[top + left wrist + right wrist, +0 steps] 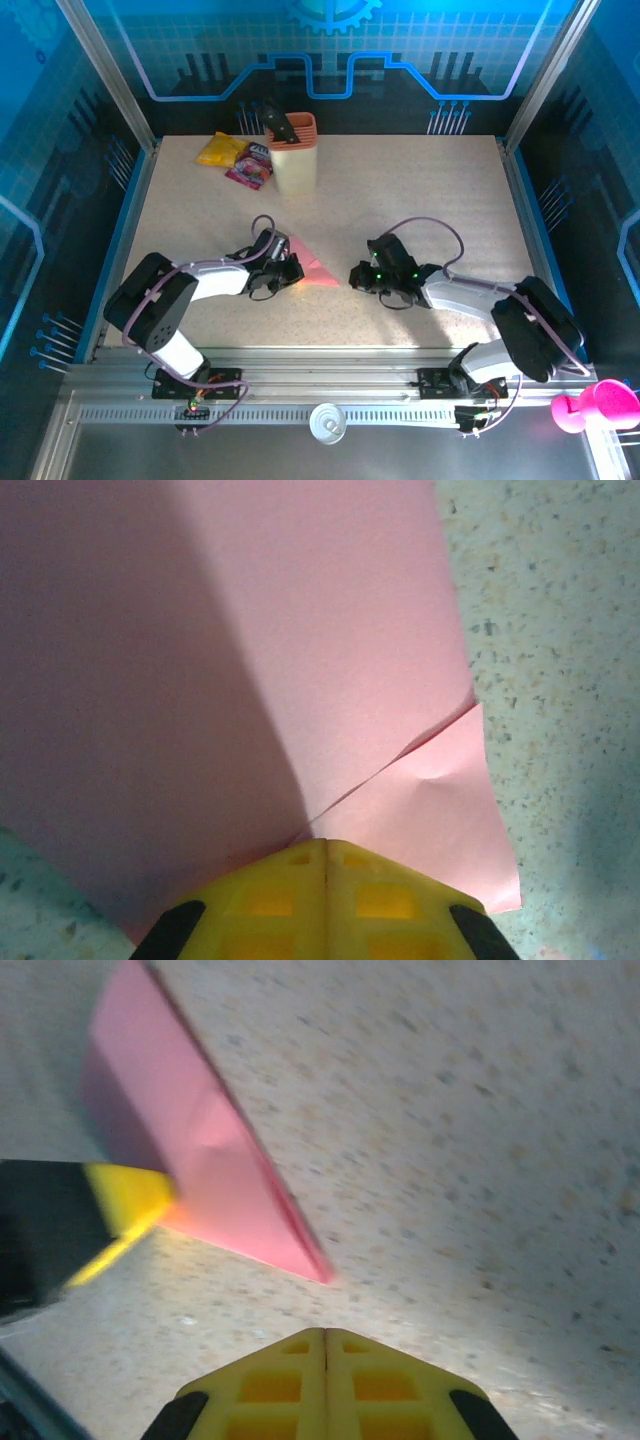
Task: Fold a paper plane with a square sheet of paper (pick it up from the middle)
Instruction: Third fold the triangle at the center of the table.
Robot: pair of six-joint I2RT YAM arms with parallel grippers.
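While the left tool (288, 268) pinches it, the square sheet of paper (312, 262) sits at frame centre on the bench (420, 200).
Top view: the sheet is folded to a pink triangular shape, its point facing the right tool (357, 275), which sits just right of that point and apart from it. Left wrist view: the left tool (325, 845) has its yellow fingers pressed together at the lower edge of the frame, with a diagonal crease in the sheet (330, 640) running into them. Right wrist view: the right tool (325, 1335) is fully closed with nothing between its fingers; the sheet (200, 1150) stands tilted off the bench at upper left. At the upper left of the top view, a yellow packet (222, 150) and a purple-pink packet (250, 168) lie beside a salmon-coloured holder (293, 155).
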